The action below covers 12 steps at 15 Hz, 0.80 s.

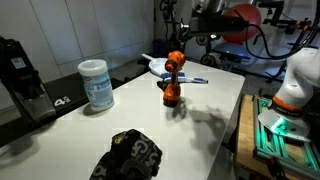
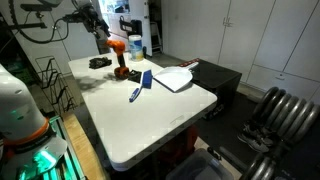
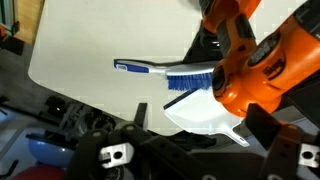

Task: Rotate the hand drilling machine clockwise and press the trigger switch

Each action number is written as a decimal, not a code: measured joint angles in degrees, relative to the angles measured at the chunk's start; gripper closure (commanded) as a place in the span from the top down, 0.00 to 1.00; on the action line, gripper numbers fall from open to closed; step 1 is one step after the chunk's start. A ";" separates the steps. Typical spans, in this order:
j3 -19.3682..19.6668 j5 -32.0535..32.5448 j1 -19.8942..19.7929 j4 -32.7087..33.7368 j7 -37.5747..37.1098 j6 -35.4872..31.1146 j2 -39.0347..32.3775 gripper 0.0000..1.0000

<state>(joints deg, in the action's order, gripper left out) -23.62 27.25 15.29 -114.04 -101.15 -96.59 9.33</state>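
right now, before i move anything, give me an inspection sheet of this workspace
surface: white table, no spills seen
job's things: orange hand drill standing on its base, not gripped
clutter: blue-handled brush with its bristles at a white dustpan; white wipes canister; black lumpy object, kind unclear
grippers: gripper open, close to the drill, holding nothing
cables: black cables hanging behind the table, off the surface
surroundings: white cabinets; black machine at the table edge
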 measured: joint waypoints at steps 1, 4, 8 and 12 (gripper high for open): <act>-0.25 1.86 0.35 -0.59 1.24 -0.22 -0.04 1.00; -0.50 3.93 0.79 -1.47 2.64 -0.72 -0.04 1.00; -0.91 3.51 1.76 -1.48 3.95 -0.98 -0.75 1.00; -3.48 1.98 5.25 -1.57 4.67 -1.02 -4.69 1.00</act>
<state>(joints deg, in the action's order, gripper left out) -27.10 29.23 20.54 -115.61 -96.48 -97.61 4.64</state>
